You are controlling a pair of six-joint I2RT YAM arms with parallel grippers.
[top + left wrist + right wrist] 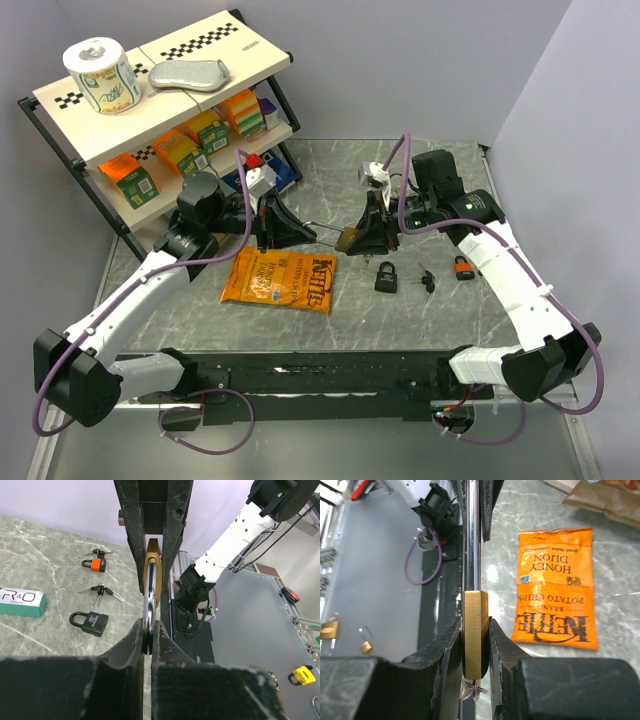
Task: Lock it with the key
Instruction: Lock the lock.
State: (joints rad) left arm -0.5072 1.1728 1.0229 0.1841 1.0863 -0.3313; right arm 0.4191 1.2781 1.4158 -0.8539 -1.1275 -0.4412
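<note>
1. The brass padlock (475, 630), a flat-sided block with a polished steel shackle (148, 610), hung above the grey marbled table (330, 170), between the two arms.
2. The left gripper (148, 636) was clamped tight on the shackle's rounded bow.
3. The right gripper (475, 645) was pinched onto the brass body's flat faces.
4. On the stone-patterned top lay a black padlock (386, 277), an orange padlock (464, 268), a bunch of keys (427, 281) and a glossy orange chip bag (280, 282).

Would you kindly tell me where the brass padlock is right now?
In the top view, the brass padlock is held up at mid-table, its body in the right claw and shackle in the left claw, just beyond the orange chip bag.
</note>
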